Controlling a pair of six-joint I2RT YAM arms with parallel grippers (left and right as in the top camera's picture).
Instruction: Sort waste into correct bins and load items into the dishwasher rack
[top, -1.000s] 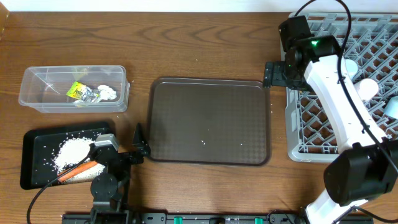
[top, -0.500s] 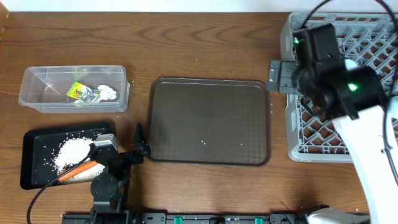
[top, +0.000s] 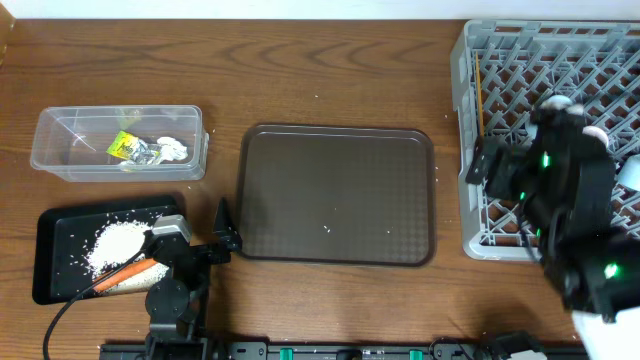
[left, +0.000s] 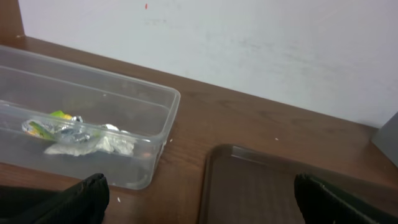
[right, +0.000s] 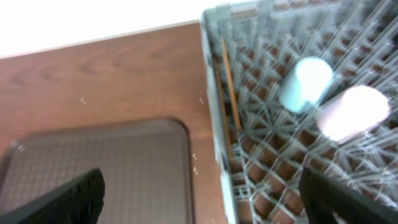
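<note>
Both arms are empty-handed right now. The left gripper (top: 226, 229) sits low at the near-left of the bench (top: 330, 80), just beside the brown serving tray (top: 335, 195), jaws spread wide with nothing between them. Its wrist view looks out over the clear plastic tub (left: 163, 124).

In that tub lie the yellow-green wrapper (top: 122, 146), the crumpled silver foil (top: 148, 153) and the white tissue (top: 176, 148), bunched together near the middle. Just in front of it is the black tray (top: 55, 225), holding the pile of white rice (top: 112, 246), with loose grains scattered around it. The orange carrot (top: 126, 272) lies at the tray's near edge, partly under the left arm.

On the right, the right arm (top: 560, 190) hangs blurred above the grey dishwasher rack (top: 520, 70). From its wrist camera, the right gripper (right: 202, 202) has its jaws wide apart, gripping nothing, poised above the rack's left wall.

Inside the rack, the wooden chopsticks (right: 229, 93) lie along that left wall. The light-blue cup (right: 305, 84) and the white cup (right: 351, 112) sit side by side among the pegs. The brown serving tray carries only a few stray grains.
</note>
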